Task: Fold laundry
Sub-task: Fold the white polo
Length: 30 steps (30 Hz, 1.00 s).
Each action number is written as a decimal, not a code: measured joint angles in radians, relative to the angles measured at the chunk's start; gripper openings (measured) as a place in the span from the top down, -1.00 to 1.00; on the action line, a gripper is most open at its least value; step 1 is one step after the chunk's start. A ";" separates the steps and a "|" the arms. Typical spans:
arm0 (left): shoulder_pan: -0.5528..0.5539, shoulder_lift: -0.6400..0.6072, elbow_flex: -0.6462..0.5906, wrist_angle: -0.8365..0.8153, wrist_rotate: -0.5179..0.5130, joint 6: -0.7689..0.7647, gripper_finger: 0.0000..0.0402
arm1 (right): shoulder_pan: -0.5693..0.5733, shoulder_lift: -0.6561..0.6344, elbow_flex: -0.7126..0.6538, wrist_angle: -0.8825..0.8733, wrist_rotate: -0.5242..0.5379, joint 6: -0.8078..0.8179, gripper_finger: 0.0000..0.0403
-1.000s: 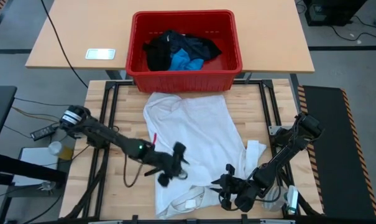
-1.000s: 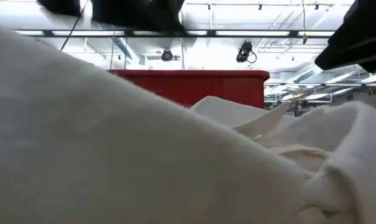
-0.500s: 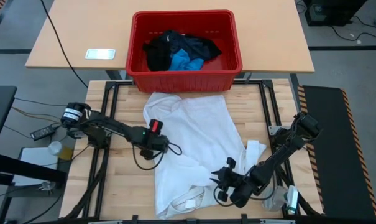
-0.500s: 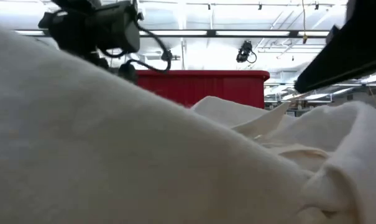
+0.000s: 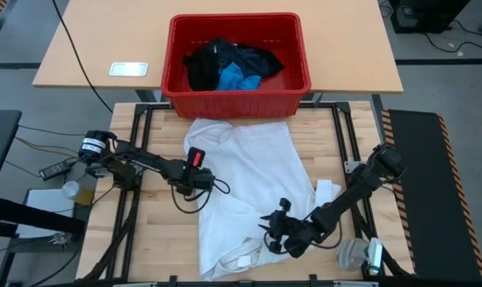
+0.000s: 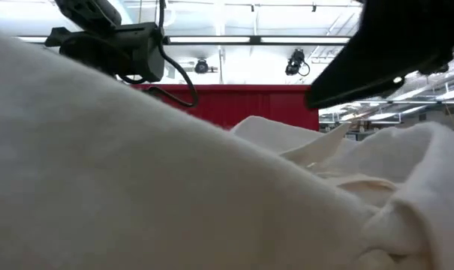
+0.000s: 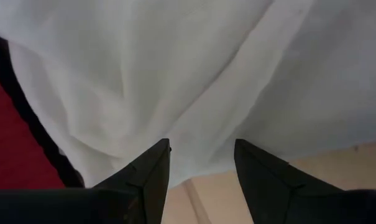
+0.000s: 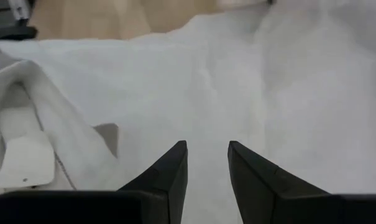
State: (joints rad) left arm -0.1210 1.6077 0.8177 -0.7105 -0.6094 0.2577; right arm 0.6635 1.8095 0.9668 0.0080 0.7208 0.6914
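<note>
Crumpled white cotton shirt (image 5: 252,187), long axis toward me: my left gripper (image 7: 200,163) parted, empty, at its side edge; right gripper (image 8: 206,163) parted, empty, over its near end

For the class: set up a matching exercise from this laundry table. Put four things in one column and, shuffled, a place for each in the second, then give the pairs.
Things:
1. white shirt
2. blue cloth
3. left gripper
4. right gripper

Places:
A. inside the red crate
B. at the shirt's left edge
C. spread on the wooden table
D. over the shirt's lower part

Pairs: 1-C, 2-A, 3-B, 4-D
</note>
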 joint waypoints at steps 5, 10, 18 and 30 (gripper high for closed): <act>0.008 0.000 0.000 -0.002 -0.004 0.003 0.09 | -0.033 0.103 0.000 0.220 -0.059 -0.121 0.38; 0.013 0.000 0.000 -0.014 -0.003 0.015 0.09 | -0.053 0.171 0.002 0.312 -0.112 -0.144 0.38; 0.078 0.002 -0.001 -0.044 0.008 0.018 0.09 | -0.078 0.228 0.000 0.303 -0.210 -0.052 0.38; 0.097 0.001 -0.118 0.065 -0.070 0.152 0.22 | -0.075 0.228 0.000 0.305 -0.217 -0.031 0.38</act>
State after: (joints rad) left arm -0.0240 1.6091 0.6998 -0.6455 -0.6798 0.4094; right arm 0.5880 2.0377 0.9672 0.3134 0.5042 0.6603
